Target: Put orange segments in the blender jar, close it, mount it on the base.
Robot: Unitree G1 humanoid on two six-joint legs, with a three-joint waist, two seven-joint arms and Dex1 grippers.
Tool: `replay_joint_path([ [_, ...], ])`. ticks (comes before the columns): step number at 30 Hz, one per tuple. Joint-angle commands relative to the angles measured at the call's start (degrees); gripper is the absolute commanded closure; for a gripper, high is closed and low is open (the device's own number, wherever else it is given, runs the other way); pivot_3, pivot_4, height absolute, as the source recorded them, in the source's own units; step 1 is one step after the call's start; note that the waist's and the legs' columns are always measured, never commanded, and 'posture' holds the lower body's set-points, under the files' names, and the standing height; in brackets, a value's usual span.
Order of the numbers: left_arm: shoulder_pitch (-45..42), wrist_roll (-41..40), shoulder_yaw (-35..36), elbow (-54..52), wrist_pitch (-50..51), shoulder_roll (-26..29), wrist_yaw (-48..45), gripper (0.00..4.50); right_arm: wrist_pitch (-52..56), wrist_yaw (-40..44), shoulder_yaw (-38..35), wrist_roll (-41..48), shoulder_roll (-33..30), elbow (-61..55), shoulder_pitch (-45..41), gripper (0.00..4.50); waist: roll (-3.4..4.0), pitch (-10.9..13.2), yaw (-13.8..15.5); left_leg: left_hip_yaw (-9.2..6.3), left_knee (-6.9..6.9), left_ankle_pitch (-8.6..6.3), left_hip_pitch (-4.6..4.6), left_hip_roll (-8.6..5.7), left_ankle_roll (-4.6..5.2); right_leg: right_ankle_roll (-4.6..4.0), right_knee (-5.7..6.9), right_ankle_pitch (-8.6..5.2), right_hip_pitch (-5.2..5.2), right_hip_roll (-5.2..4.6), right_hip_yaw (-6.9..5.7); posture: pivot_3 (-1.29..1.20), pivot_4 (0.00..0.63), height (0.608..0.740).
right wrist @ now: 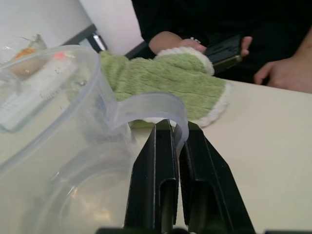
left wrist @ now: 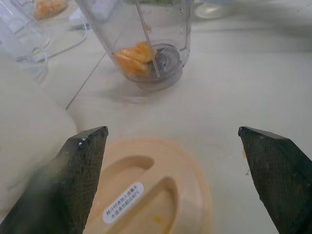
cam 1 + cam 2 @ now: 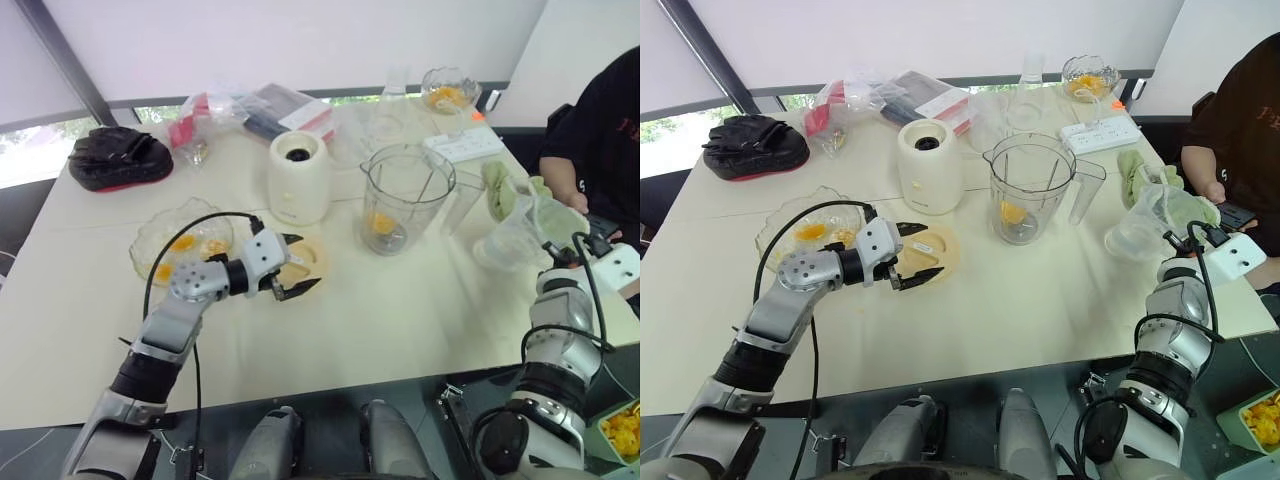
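Left claw point(image 2: 175, 180) released above beige lid point(image 2: 151, 190); right claw point(image 1: 175, 146) clenched on clear jug handle point(image 1: 151, 109).

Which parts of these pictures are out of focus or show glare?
Left wrist view: the left pincer fingertips and beige lid are fairly sharp, while the blender jar looks softer. Right wrist view: the clear pitcher is blurred. Head views: bright window glare on the table.

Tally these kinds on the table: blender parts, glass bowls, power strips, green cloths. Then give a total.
Blender parts: 3 (jar, base, lid)
Glass bowls: 2 (near, far)
Power strips: 1
Green cloths: 1
Total: 7
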Motion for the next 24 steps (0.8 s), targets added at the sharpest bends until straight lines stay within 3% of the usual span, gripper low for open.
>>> replay_joint_path([
  [1,0.4,-0.4,1.1,-3.3,0.5,0.9,0.8,0.0,-4.0,-0.5,1.0,-1.6,-2.7,0.8,0.1,4.48,0.0,0.0,0.0,0.0,0.0,0.0,0.0,0.0,0.01,0.0,0.0,0.0,0.01,0.0,0.0,0.0,0.15,0.74],
  [13,0.8,-0.7,1.3,-4.0,0.9,1.0,2.1,0.0,-5.7,-1.1,2.8,-1.8,-3.5,4.5,1.7,4.48,-0.01,0.0,0.0,0.0,0.01,-0.01,0.02,0.0,0.02,0.0,-0.01,0.0,0.05,0.0,0.0,0.0,0.15,0.74],
  [24,-0.1,-0.6,0.6,-2.8,0.3,0.2,2.3,0.0,-5.3,-2.6,4.7,-2.3,-3.0,0.7,5.6,4.48,-0.02,0.0,0.2,-0.04,0.01,-0.02,0.08,0.0,0.04,0.0,-0.03,0.0,0.15,0.01,-0.01,0.0,0.15,0.74],
])
